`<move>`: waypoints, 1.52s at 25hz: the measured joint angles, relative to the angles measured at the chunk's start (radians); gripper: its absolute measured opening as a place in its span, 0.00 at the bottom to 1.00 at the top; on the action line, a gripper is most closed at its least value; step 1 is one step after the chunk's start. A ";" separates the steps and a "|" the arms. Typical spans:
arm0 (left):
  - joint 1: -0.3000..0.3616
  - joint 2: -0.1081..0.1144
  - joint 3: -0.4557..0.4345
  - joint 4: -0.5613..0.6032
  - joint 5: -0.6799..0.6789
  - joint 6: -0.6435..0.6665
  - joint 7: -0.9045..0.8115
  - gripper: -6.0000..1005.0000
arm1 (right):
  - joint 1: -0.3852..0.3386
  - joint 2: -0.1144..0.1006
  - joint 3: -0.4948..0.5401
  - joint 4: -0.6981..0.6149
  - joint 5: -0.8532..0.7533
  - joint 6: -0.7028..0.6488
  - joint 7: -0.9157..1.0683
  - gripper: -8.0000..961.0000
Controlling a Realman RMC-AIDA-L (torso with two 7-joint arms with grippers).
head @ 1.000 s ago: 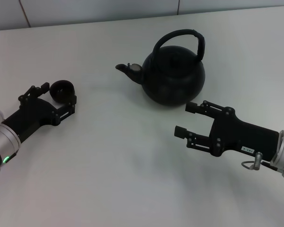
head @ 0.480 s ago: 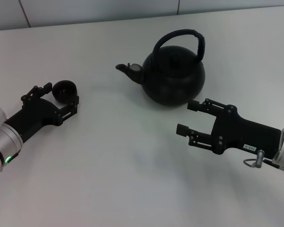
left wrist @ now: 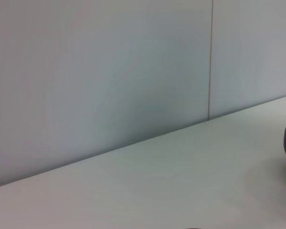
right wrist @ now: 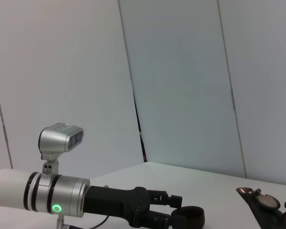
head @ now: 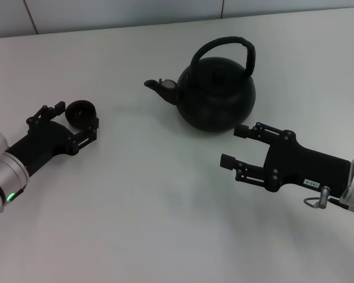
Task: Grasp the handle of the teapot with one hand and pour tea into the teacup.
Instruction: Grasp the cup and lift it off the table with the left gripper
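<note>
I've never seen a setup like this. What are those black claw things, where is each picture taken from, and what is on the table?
This is a robot with two arms, each ending in a claw called an end effector. The main picture looks down from the robot's head. The left end effector has its fingers around a small black teacup standing on the white table. The right end effector lies open and empty just in front of a large black teapot. The other two pictures come from cameras on the wrists: the right one shows the left arm and teacup across the table, the left one mostly wall and table.
</note>
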 joint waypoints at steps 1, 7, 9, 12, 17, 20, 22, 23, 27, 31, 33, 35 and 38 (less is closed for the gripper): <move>0.000 0.000 0.000 0.000 0.000 0.000 0.000 0.84 | 0.000 0.000 0.000 0.000 0.000 0.000 0.000 0.77; -0.002 0.000 0.000 0.000 0.001 0.000 0.000 0.84 | 0.000 0.000 0.000 0.000 0.002 0.000 0.000 0.77; -0.002 0.000 0.000 0.001 0.002 0.000 0.000 0.84 | 0.000 0.000 0.000 -0.001 0.002 0.000 0.000 0.77; -0.002 0.000 0.000 0.001 0.002 0.000 0.000 0.84 | 0.000 0.000 0.000 -0.003 0.002 0.000 0.000 0.77; -0.002 0.000 0.000 0.004 0.002 0.000 0.000 0.84 | 0.000 0.000 0.000 -0.003 0.004 0.000 0.000 0.77; -0.001 0.000 -0.001 0.005 0.001 0.000 0.000 0.84 | 0.000 0.000 0.000 -0.003 0.004 0.000 0.000 0.77; 0.000 0.000 -0.002 0.006 0.003 0.001 0.000 0.84 | 0.000 0.000 0.000 -0.003 0.004 0.000 0.000 0.77; 0.000 0.000 -0.002 0.006 0.003 0.001 0.000 0.84 | 0.000 0.000 0.000 -0.003 0.004 0.000 0.000 0.77; -0.001 0.000 -0.001 0.006 0.004 0.000 0.000 0.84 | 0.000 0.000 0.000 -0.003 0.004 0.000 0.000 0.77; -0.001 0.000 0.004 0.005 0.004 0.000 0.000 0.84 | 0.000 0.000 0.000 -0.003 0.004 0.000 0.000 0.77; 0.000 0.000 0.005 0.005 0.004 0.000 0.000 0.84 | 0.000 0.000 0.000 -0.003 0.004 0.000 0.000 0.77; 0.000 0.000 0.003 0.005 0.004 0.000 0.000 0.84 | 0.000 0.000 0.000 -0.003 0.004 0.000 0.000 0.77; 0.002 0.000 0.003 0.005 0.004 -0.001 0.000 0.84 | 0.000 0.000 0.000 -0.003 0.004 0.000 0.000 0.77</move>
